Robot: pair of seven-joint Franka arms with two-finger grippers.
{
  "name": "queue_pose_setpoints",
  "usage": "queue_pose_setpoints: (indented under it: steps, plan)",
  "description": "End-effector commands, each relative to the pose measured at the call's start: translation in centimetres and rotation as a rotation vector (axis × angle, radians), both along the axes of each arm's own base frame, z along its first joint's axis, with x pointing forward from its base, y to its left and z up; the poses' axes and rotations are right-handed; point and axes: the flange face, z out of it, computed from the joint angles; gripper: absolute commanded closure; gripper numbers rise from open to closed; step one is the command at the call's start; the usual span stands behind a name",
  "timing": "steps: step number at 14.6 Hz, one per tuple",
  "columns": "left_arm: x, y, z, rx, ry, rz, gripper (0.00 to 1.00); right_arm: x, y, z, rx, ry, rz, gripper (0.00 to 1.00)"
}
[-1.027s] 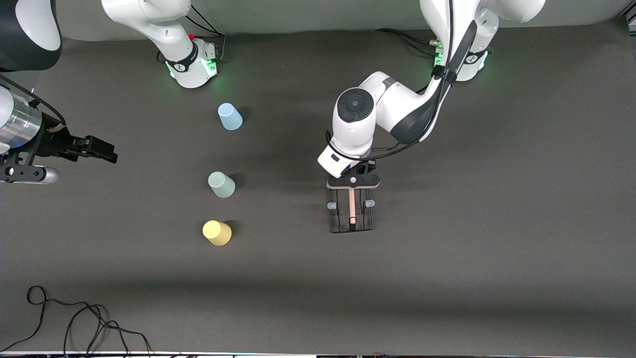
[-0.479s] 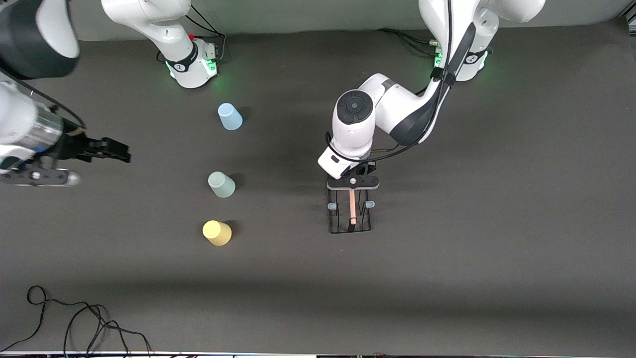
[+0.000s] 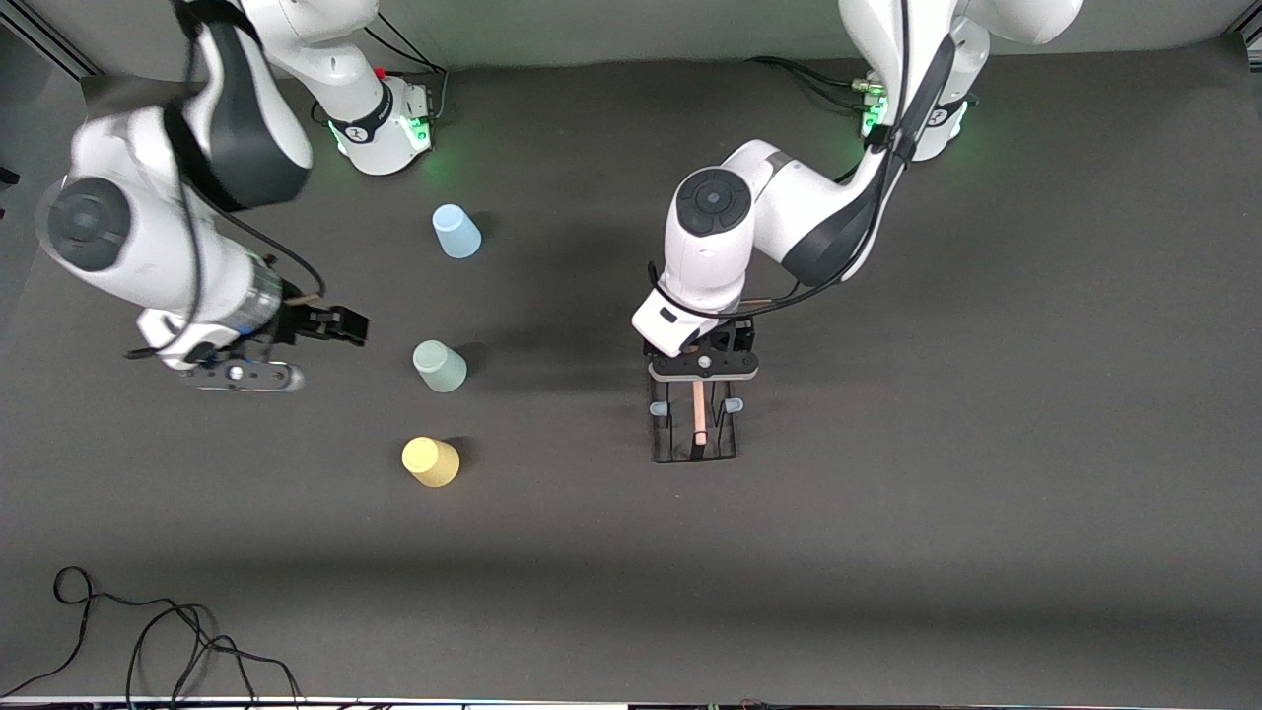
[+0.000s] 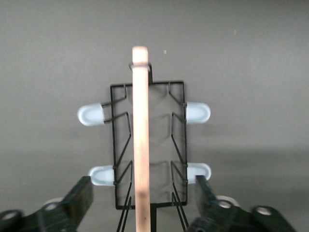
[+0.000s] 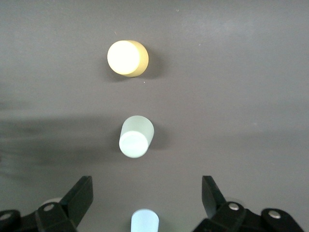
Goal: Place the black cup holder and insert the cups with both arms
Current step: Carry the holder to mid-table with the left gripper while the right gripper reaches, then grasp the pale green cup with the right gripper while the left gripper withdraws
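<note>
Left gripper [image 4: 143,203] open over black cup holder [image 4: 147,145]

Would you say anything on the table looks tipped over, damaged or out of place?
Nothing stands out: the blue cup, green cup and yellow cup sit apart in a line, and the black cup holder stands level.

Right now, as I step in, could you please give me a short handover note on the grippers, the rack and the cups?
Left gripper: open, over the black rack, fingers either side of the wooden handle, not gripping it.
Right gripper: open, above bare table beside the green cup, toward the right arm's end.
Cups: blue cup, green, yellow cup stand upside down in a row, yellow nearest the front camera.
Done: rack stands on the table.
Left: all three cups still need to go on the pegs.
</note>
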Motion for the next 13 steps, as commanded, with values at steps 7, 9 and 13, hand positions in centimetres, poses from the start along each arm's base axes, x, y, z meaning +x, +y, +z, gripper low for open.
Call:
queue_pose_setpoints:
  steps: [7,9,13]
  plan:
    - [6.1,19.3,11.7,0.048,0.006,-0.034,0.0,-3.5,1.2,-12.4,0.004,-0.08,-0.059,0.0]
    - [6.8,25.9,14.8,0.049,-0.026,-0.074,0.0,-3.6,2.5,-14.7,0.006,-0.097,-0.075,0.0]
    - [7.3,35.7,16.5,0.069,-0.003,-0.154,0.0,-3.5,3.5,-18.9,0.006,-0.111,-0.103,0.0]
